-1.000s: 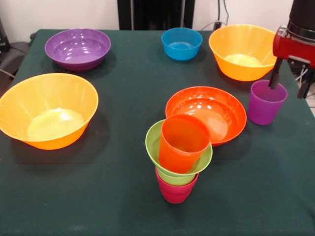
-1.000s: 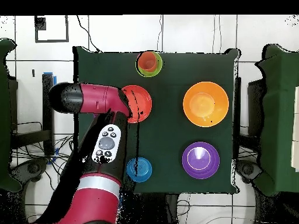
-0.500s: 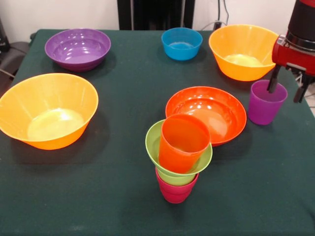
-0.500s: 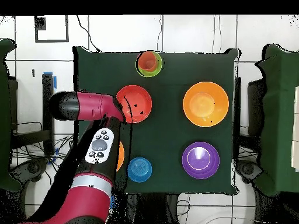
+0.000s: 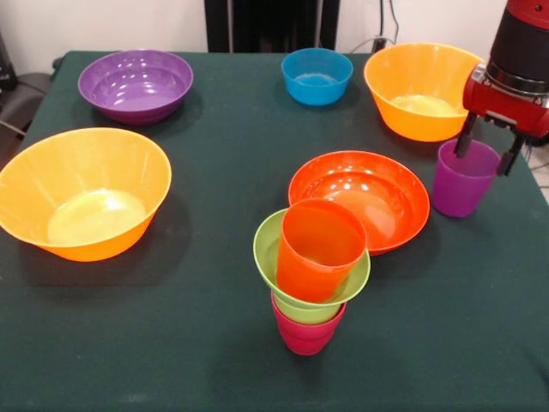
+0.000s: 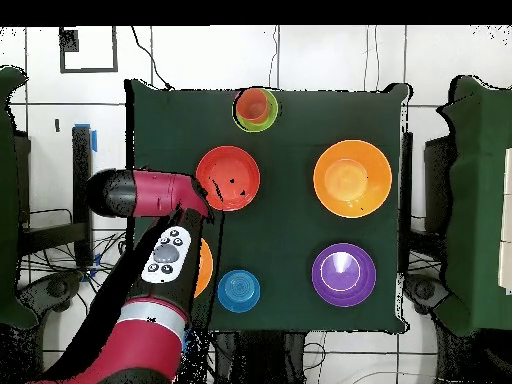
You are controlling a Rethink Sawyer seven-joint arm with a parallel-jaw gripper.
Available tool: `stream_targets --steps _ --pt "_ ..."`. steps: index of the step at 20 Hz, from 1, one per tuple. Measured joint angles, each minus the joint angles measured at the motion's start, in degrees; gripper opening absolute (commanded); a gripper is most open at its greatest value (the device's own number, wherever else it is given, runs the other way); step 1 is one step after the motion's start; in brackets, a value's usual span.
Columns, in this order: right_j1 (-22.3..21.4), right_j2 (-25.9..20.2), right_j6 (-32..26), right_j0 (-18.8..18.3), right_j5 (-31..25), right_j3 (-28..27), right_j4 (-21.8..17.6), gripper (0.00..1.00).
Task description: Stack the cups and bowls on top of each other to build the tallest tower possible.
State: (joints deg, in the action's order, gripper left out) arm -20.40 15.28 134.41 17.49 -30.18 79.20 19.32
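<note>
- Front view: the pincer [image 5: 483, 153] hangs over the purple cup [image 5: 463, 178], its two dark fingers spread apart, one at the cup's mouth and one past its right rim; whether either touches the plastic cannot be told.
- The purple cup stands upright on the dark green surface [image 5: 171, 326], just beside the right edge of the red-orange bowl [image 5: 358, 199], which serves here as the landmark.
- The tower [image 5: 311, 276] rises just in front of the red-orange bowl, overlapping its near rim in this view: a crimson cup [image 5: 306, 333] at the bottom, a lime green cup [image 5: 304, 310] in it, the small lime green bowl [image 5: 268, 249] above that, and the orange-red cup [image 5: 317, 249] on top, leaning in the bowl.
- Behind the red-orange bowl and to its right sits a large orange bowl [image 5: 420, 90]; the small blue bowl [image 5: 316, 75] lies straight behind it.
- Well to the left of the red-orange bowl rests the second large orange bowl [image 5: 81, 193]; the purple bowl [image 5: 135, 84] is far behind and to the left.
- Overhead view: the red arm [image 6: 150, 190] reaches in beside the red-orange bowl [image 6: 228, 178] and hides the purple cup.
- The arm carries a pale grey button panel [image 6: 166, 255]; its markings are too small to read, and no brand or writing shows on the cups or bowls.
</note>
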Motion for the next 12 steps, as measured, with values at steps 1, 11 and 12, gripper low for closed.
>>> stream_targets --steps 1,11,12 --pt "-0.01 0.00 0.04 0.07 0.24 0.11 0.07 1.00" --pt "0.23 -0.02 0.14 1.20 9.98 2.77 1.96 1.00" --pt "0.27 -0.01 0.14 1.20 11.04 3.09 2.22 1.00"
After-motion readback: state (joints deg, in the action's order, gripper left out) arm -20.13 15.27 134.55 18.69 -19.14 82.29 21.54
